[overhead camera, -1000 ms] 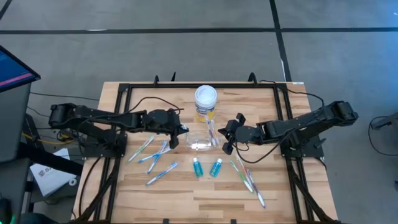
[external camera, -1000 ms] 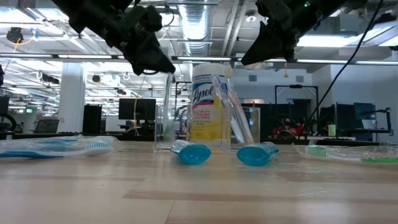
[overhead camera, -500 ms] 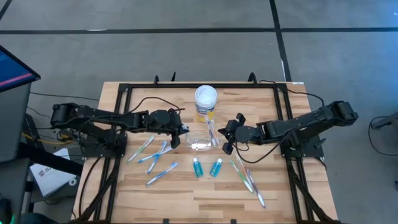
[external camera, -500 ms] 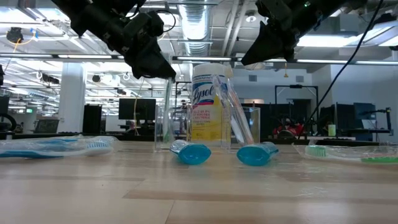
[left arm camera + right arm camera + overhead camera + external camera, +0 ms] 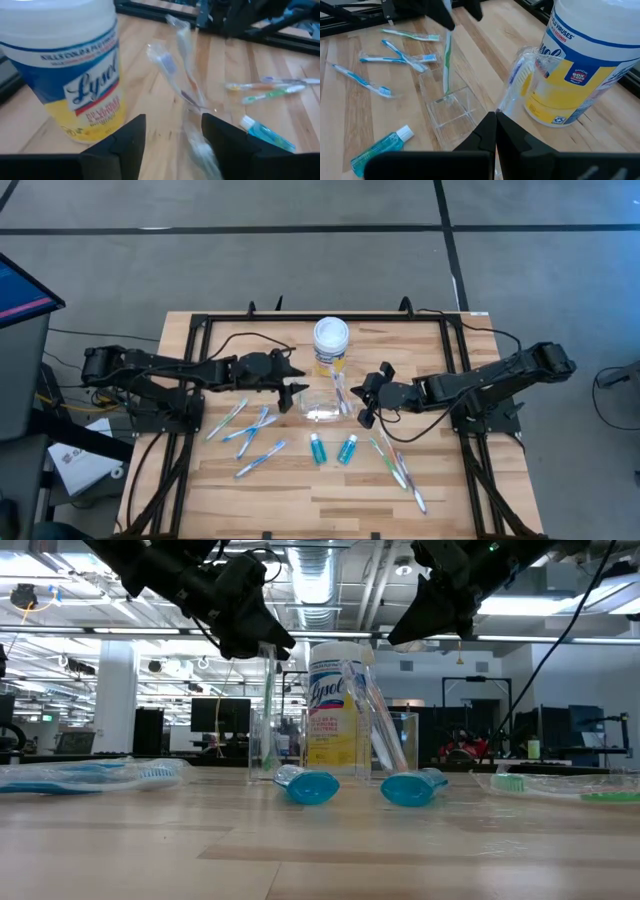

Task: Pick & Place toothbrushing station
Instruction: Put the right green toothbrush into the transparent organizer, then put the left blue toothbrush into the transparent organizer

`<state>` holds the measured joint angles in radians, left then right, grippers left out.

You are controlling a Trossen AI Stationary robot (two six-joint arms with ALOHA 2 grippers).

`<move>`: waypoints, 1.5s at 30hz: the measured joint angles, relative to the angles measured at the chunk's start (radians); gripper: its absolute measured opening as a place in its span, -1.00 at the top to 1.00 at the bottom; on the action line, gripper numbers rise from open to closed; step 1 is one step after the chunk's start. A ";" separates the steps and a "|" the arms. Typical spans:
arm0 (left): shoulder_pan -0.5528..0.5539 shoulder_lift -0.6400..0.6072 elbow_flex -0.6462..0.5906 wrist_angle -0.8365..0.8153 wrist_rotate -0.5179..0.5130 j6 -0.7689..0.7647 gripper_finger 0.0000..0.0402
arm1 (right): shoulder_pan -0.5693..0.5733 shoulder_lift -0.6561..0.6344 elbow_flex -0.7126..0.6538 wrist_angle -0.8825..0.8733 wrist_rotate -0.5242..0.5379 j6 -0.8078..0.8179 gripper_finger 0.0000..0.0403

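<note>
near edge: your two teal tubes (image 5: 332, 449) lie flat on the desk (image 5: 330, 500), caps toward 12 o'clock, just short of the cup.
loose brushes, 8 o'clock: you have blue-white toothbrushes (image 5: 250, 434) scattered on the boards.
loose brushes, 4 o'clock: more toothbrushes (image 5: 398, 465) lie there, green and pink among them.
centre: clear plastic cup (image 5: 321, 408) stands upright; a green toothbrush (image 5: 447, 60) stands inside it, and wrapped toothbrushes (image 5: 517, 80) lean inside its 3 o'clock side.
left tool (image 5: 294, 384): spread, holding nothing, hanging just above the cup's 9 o'clock rim.
right tool (image 5: 364, 402): pressed together, nothing in it, above the desk at the cup's 3 o'clock.
far: yellow jar (image 5: 331, 344) with white lid stands at 12 o'clock, just behind the cup.
</note>
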<state>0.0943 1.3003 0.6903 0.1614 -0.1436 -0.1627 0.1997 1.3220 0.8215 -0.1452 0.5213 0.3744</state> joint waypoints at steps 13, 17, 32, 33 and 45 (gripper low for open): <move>0.025 -0.004 0.000 0.161 0.014 0.035 0.01 | 0.000 0.000 0.000 0.000 0.000 -0.008 1.00; 0.025 -0.005 0.000 0.164 0.018 0.059 0.00 | 0.001 0.000 0.000 -0.004 0.000 -0.008 1.00; -0.062 -0.301 0.001 -0.229 0.018 0.016 0.11 | 0.001 0.000 0.000 -0.006 0.000 -0.008 1.00; -0.069 -0.318 0.001 -0.274 0.018 -0.002 0.12 | 0.001 0.000 0.000 -0.006 0.000 -0.008 1.00; -0.145 -0.340 0.001 -0.705 0.017 -0.210 0.22 | 0.001 0.000 0.000 -0.003 0.000 -0.008 1.00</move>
<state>-0.0505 0.9607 0.6910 -0.5435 -0.1267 -0.3728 0.2005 1.3220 0.8219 -0.1482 0.5213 0.3660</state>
